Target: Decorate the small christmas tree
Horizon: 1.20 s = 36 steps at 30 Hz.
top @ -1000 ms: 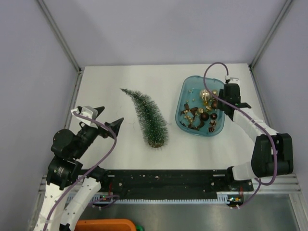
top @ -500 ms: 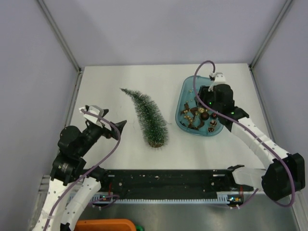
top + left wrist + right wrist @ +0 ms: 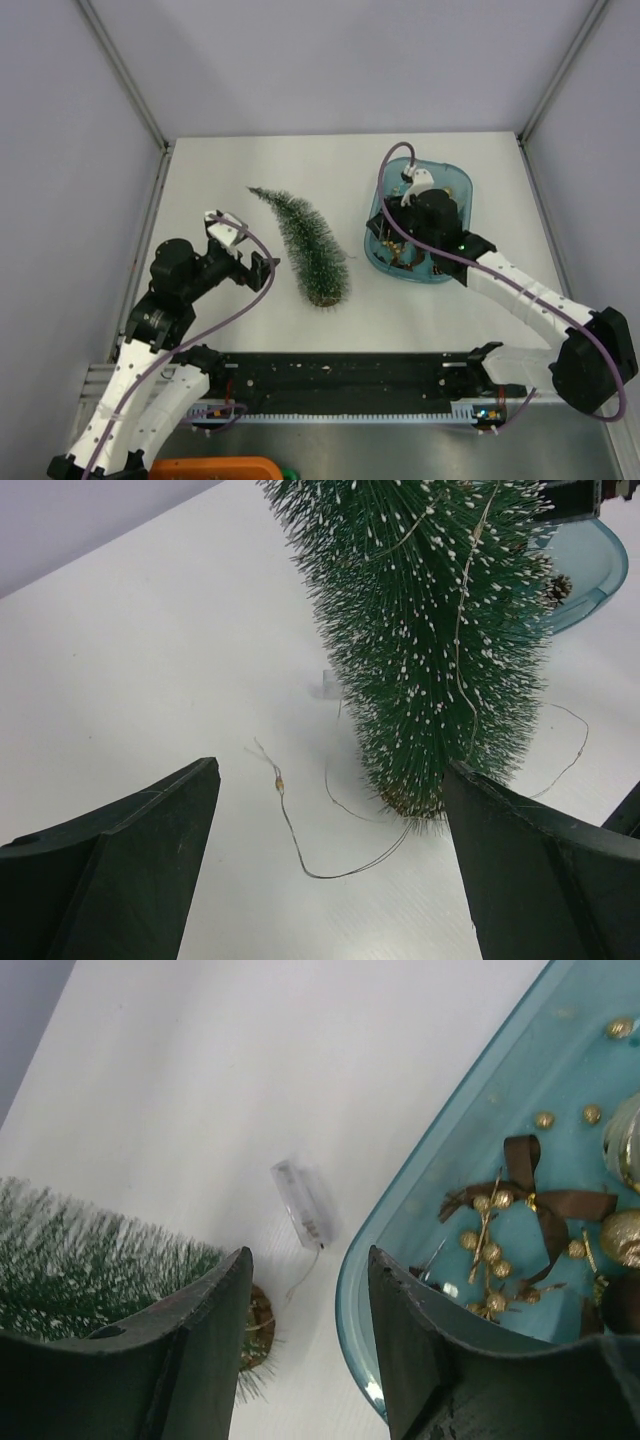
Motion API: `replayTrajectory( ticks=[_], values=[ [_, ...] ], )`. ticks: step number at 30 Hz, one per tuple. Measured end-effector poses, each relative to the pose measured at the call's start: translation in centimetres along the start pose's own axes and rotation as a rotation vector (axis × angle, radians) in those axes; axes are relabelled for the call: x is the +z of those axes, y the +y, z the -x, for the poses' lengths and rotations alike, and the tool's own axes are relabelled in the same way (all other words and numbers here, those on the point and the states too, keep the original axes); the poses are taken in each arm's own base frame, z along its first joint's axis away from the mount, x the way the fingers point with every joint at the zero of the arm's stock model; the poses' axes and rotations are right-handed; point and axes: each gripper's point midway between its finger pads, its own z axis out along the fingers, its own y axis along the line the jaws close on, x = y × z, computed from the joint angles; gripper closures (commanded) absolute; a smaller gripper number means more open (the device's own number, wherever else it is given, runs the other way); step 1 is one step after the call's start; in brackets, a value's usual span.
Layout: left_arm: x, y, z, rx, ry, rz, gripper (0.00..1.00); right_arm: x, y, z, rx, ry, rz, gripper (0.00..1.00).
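**Two empty pincers are flanking a tree that is trailing loose wire**

The slender cone-shaped tree of dark green bristles with frosted white tips (image 3: 312,252) is sitting mid-desk. It seems to be standing upright, with its round brown base on the desk and its tip pointing up. Just to its right, the translucent blue oval tray (image 3: 457,181) is holding small gold beads (image 3: 545,1120), a brown ribbon bow (image 3: 530,1185) and other tiny ornaments.

The left pincer (image 3: 330,775) is hovering near the tree's base, its jaws spread wide and gripping nothing. The right pincer (image 3: 308,1260) is hanging over the tray's near-left rim, its jaws partly apart and likewise empty.

A thin bare wire (image 3: 300,852) is running up through the bristles and looping loosely across the white desk (image 3: 220,170) beside the base. It is ending near a small clear plastic box (image 3: 303,1205), which is lying between tree and tray.

The risks, as I am judging them:

- **Snagged wire:** A left finger sliding along the desk could catch a loop and drag the light tree sideways, or pull the strand out of the bristles.
- **Toppling tree:** Jaws meeting soft bristles off-centre would likely knock the cone over instead of holding it.
- **Struck rim:** The right pincer is sitting so close to the tray's edge that a descent here could hit the rim, tipping or skidding the tray and scattering the beads.
- **Tangled ornaments:** They are small and tangled, so a grasp could miss or lift several at once.
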Motion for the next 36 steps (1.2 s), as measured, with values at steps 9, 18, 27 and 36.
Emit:
replayTrajectory(
  ticks=[9,18,27,36],
  values=[
    [0.7,-0.9,1.0,0.089,-0.019,-0.086,0.03,-1.1,-1.2,-5.5,0.018,0.114,-0.027,0.53],
    [-1.0,-1.9,3.7,0.2,-0.057,-0.138,0.01,-2.2,-6.9,-4.3,0.049,0.057,-0.291,0.52],
    [-4.7,-3.0,6.5,0.273,-0.139,-0.125,0.01,-1.1,-15.3,-6.0,0.146,0.177,-0.642,0.49],
    [-4.7,-2.9,6.2,0.244,-0.126,-0.122,0.01,-0.9,-18.1,-8.5,0.07,0.268,-0.756,0.46]
  ],
)
